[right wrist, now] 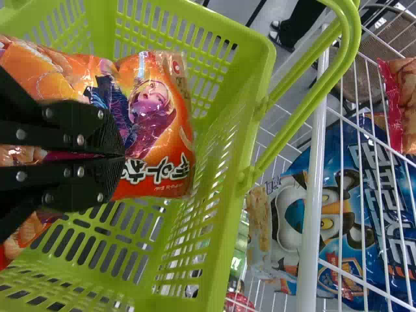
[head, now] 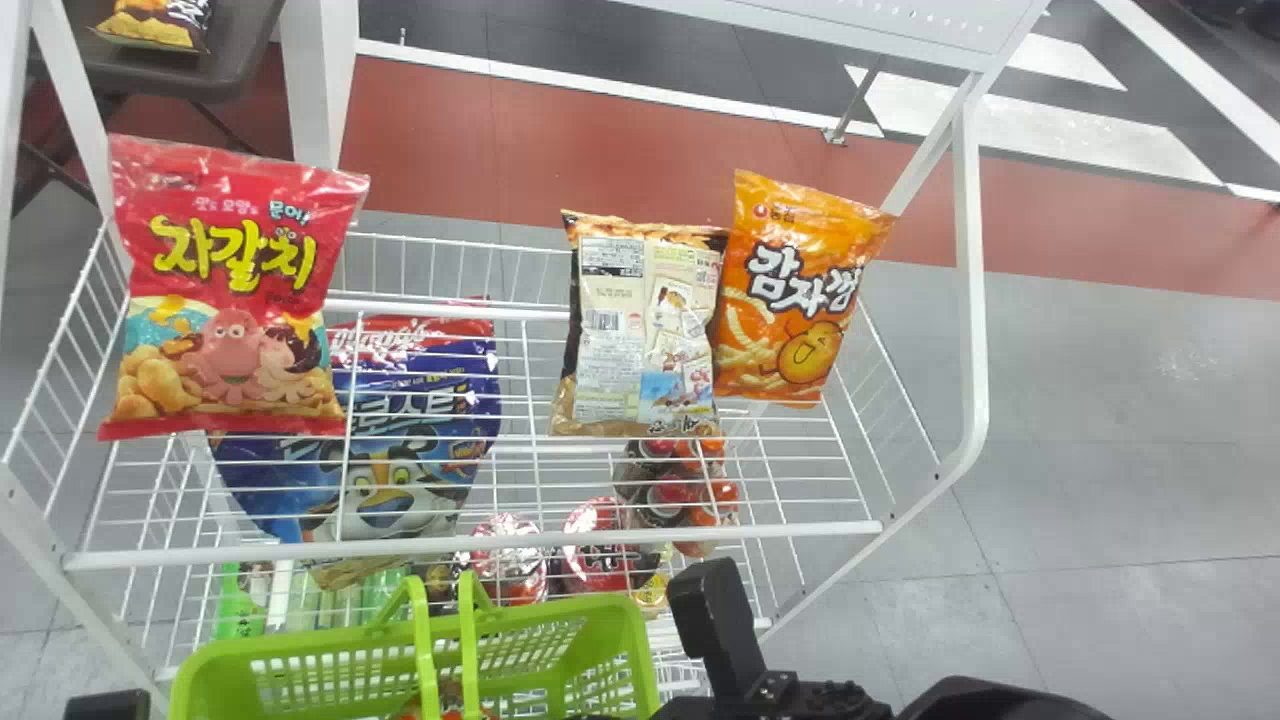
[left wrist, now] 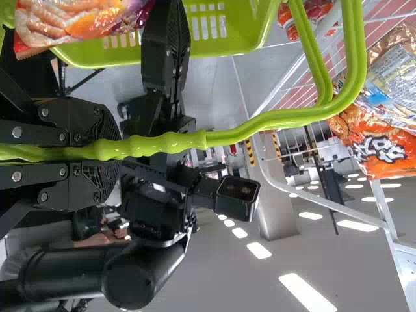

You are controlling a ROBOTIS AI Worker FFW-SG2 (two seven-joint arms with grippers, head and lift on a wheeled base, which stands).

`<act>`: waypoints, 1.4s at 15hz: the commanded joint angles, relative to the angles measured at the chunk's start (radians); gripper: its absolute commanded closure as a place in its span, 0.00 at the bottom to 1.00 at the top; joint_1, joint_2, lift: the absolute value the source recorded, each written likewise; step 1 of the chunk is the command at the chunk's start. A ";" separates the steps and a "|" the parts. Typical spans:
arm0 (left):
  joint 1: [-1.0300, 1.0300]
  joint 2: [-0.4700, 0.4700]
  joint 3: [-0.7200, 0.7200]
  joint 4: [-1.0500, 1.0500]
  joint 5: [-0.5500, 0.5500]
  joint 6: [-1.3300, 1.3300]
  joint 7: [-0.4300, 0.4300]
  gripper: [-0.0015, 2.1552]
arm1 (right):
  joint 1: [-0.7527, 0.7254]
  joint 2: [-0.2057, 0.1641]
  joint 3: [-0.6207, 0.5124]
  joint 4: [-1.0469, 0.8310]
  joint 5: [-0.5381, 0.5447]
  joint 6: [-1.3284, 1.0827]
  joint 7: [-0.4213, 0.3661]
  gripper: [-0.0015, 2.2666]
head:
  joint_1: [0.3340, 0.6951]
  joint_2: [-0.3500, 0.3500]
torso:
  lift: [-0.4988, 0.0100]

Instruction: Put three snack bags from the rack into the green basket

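The left claw grasps the handle, probably to steady the basket at the rack's near side. The right claw is clenched over the basket (whether it nips any film, I cannot tell); the orange bag lies inside, right behind the claw's tips.

Right arm, near basket: black, cylindrical, rounded joint. Right fingers, at basket: black plates, round silver screws, finely ribbed tips.
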 commanded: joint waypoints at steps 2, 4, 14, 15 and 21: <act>-0.001 0.002 0.000 -0.005 -0.001 0.000 0.002 0.96 | 0.003 0.000 -0.055 -0.045 -0.014 -0.033 0.017 0.01 | 1.00 0.00 | 0.98; -0.001 0.002 0.002 -0.005 -0.001 0.000 0.001 0.96 | 0.007 0.003 -0.105 -0.073 -0.046 -0.131 0.020 0.02 | 1.00 0.00 | 0.98; -0.009 0.015 -0.009 -0.007 -0.010 0.012 0.001 0.96 | -0.037 0.140 -0.213 0.099 -0.012 -0.889 -0.184 0.06 | 1.00 0.00 | 0.98; -0.009 0.017 -0.010 -0.005 -0.010 0.012 -0.001 0.96 | -0.060 0.149 -0.205 0.125 0.023 -0.892 -0.204 0.06 | 1.00 0.00 | 0.98; -0.021 0.018 -0.052 0.003 -0.035 0.015 0.005 0.96 | -0.260 0.170 -0.088 0.306 0.137 -0.846 -0.282 0.06 | 1.00 0.00 | 0.98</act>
